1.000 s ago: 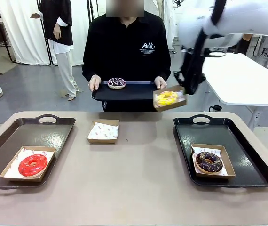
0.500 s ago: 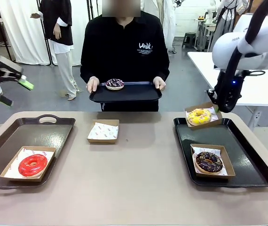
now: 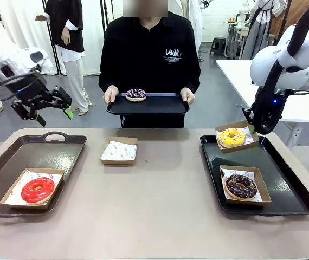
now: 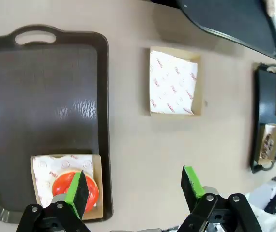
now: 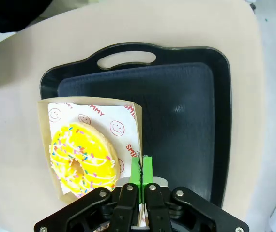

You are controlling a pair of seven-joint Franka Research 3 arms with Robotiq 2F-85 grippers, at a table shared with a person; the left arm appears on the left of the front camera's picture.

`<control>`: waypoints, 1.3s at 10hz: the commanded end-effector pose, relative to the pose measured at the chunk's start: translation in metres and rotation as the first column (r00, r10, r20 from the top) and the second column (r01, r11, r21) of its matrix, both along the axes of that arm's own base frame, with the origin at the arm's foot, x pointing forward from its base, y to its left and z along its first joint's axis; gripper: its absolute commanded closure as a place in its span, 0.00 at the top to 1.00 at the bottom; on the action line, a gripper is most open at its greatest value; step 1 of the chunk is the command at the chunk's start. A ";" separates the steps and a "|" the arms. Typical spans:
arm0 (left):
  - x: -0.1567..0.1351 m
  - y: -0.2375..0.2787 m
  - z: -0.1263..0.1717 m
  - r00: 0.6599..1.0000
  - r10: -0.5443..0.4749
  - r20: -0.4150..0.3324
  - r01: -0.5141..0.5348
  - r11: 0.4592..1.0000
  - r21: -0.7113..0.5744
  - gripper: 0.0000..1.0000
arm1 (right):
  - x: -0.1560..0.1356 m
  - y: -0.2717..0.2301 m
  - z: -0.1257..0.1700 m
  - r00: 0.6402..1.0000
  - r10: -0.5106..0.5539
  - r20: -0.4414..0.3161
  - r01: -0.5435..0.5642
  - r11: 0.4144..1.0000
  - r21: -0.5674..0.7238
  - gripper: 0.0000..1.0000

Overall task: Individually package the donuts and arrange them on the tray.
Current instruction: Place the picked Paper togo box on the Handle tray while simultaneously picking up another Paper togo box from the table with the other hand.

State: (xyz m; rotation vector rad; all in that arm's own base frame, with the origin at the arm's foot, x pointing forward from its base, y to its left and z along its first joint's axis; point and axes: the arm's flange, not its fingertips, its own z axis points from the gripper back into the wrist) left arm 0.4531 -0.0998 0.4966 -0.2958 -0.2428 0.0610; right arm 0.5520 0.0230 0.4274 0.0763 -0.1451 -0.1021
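1. Yellow donut (image 3: pixel 231 136) in box (image 5: pixel 99 112), at far end of right tray (image 3: pixel 290 179); resting or hovering, cannot tell.
2. Right gripper (image 5: pixel 142 166) clenched on box's edge; fingertips hidden behind box from front.
3. Chocolate donut (image 3: pixel 240 186) boxed on tray's near half.
4. Red donut (image 3: pixel 37 189) well left, part-covered by pad in left wrist view.
5. Dark donut (image 3: pixel 136 94) beyond, on person's tray (image 3: pixel 160 105).
6. Left gripper (image 3: pixel 54 112) released, empty, well left.

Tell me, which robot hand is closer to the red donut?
Left. The left gripper hangs open in the air on the same side as the red donut. The right gripper is across the table, shut on the box holding the yellow donut.
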 end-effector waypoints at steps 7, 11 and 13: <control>0.009 -0.005 -0.009 1.000 0.010 0.015 -0.011 0.999 0.032 1.00 | 0.000 0.001 0.002 1.000 -0.001 -0.003 0.001 1.000 -0.014 0.01; 0.012 -0.005 -0.011 1.000 0.012 0.022 -0.013 0.999 0.029 1.00 | 0.000 0.001 0.002 1.000 -0.001 -0.003 0.001 1.000 -0.014 0.01; 0.047 -0.049 -0.007 0.994 -0.098 -0.054 0.104 0.987 0.126 1.00 | 0.000 0.001 0.002 1.000 -0.001 -0.003 0.001 1.000 -0.014 0.01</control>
